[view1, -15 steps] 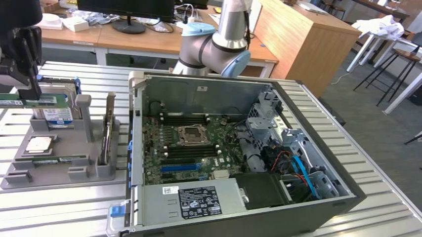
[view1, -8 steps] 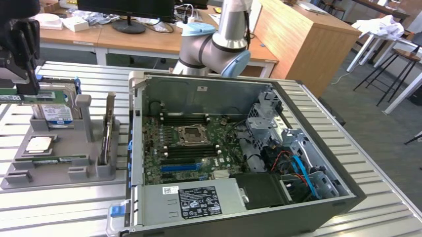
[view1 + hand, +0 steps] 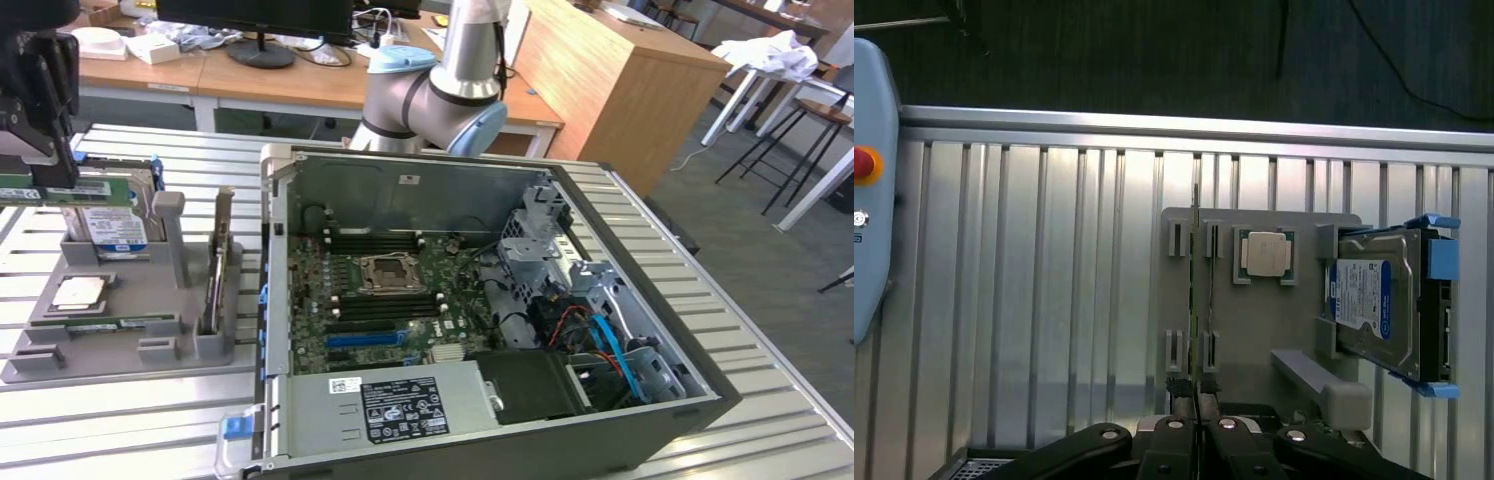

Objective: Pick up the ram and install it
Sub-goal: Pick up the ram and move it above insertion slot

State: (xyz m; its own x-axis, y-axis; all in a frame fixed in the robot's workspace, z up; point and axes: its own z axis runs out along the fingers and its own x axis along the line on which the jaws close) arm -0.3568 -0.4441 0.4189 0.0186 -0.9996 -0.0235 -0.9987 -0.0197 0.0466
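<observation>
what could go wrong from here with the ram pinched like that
1. The gripper is shut on the ram across its thin faces, so the long stick may twist or slip in transit.
2. The case wall stands between the tray and the board; a low path might clip it.
3. The memory slots are narrow and hug the CPU socket; a slight tilt could miss them.

A: How many green memory sticks are counted?
B: Two: the ram [image 3: 60, 190] and a second stick [image 3: 120, 322].
A: And the rest?
B: On the tabletop [image 3: 747, 330], one hard drive [image 3: 114, 230], one CPU chip [image 3: 80, 292], one gray holder [image 3: 80, 362] and one computer case [image 3: 400, 195] are counted, with one robot arm [image 3: 441, 90].
</observation>
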